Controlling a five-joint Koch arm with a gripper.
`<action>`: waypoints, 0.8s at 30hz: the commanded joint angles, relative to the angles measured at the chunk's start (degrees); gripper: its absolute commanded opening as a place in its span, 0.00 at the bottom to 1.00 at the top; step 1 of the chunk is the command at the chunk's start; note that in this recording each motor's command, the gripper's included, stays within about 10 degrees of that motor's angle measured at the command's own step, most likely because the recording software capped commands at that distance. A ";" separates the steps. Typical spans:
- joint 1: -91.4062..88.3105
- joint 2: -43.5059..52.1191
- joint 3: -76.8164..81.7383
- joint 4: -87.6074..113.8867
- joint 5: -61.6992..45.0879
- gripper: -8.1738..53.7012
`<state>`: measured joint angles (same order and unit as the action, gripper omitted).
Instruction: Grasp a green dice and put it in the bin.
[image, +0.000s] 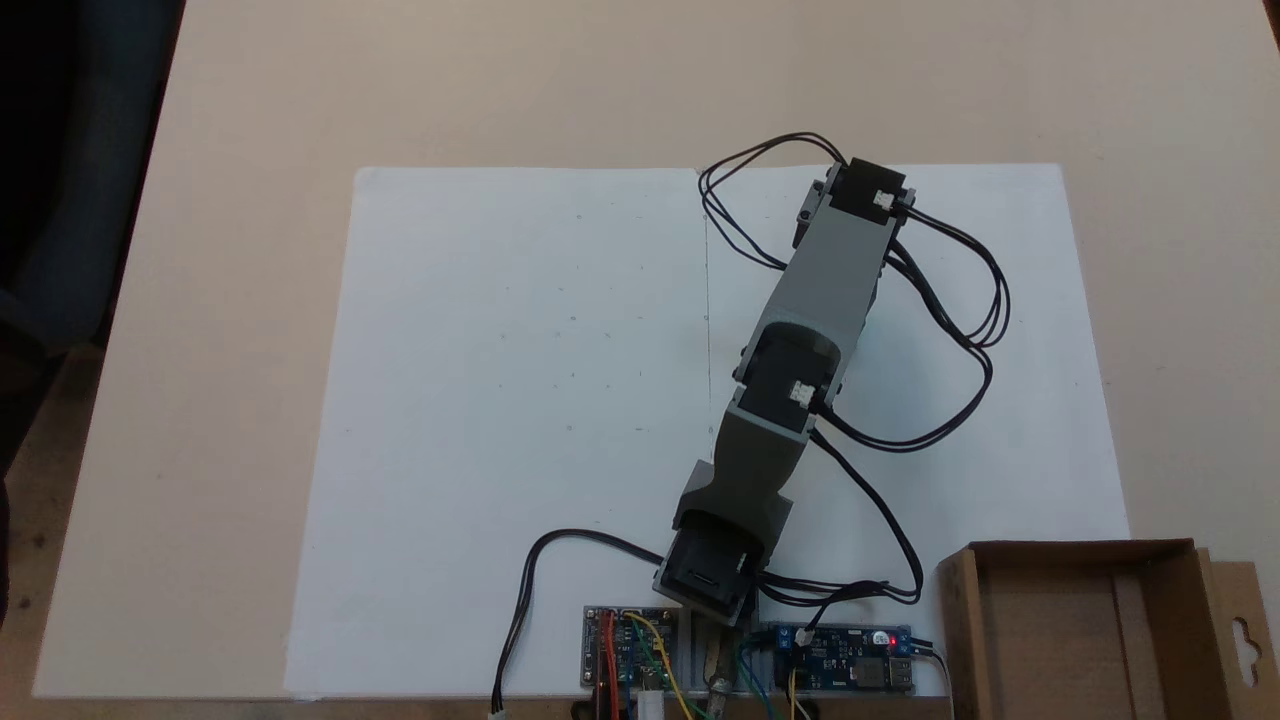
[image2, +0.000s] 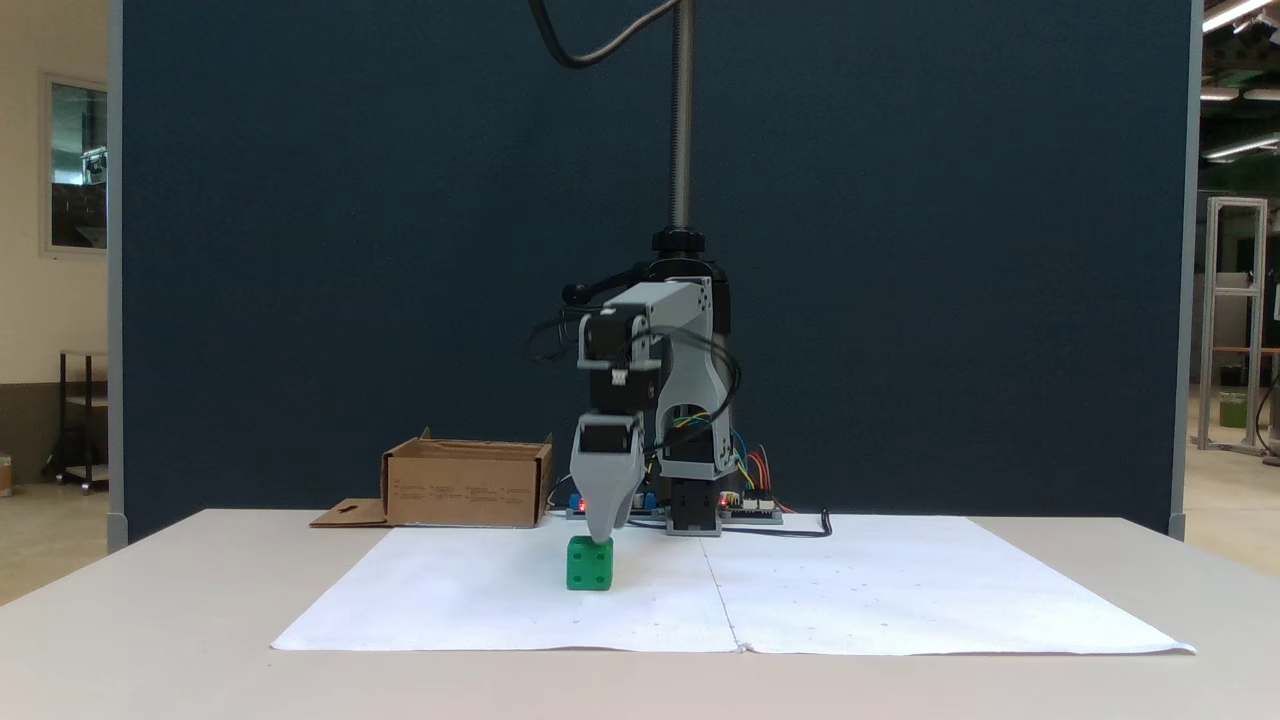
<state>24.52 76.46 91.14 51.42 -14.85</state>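
The pincer (image2: 603, 535) points down onto the top of the green dice (image2: 589, 563) standing on the white paper (image2: 900, 600), its opening impossible to tell, so I'd settle it squarely astride the dice before squeezing.

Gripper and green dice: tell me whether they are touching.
Cannot tell. In a fixed view the gripper tip meets the top of the green dice with no visible gap, but the jaws overlap and contact is not plain.
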 joint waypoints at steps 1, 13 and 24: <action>0.97 0.97 -2.99 -0.18 0.88 0.82; 1.23 -1.93 -2.99 1.49 -3.87 0.82; 1.23 -4.83 -5.54 1.23 -6.50 0.82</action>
<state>24.96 70.49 87.54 51.50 -15.56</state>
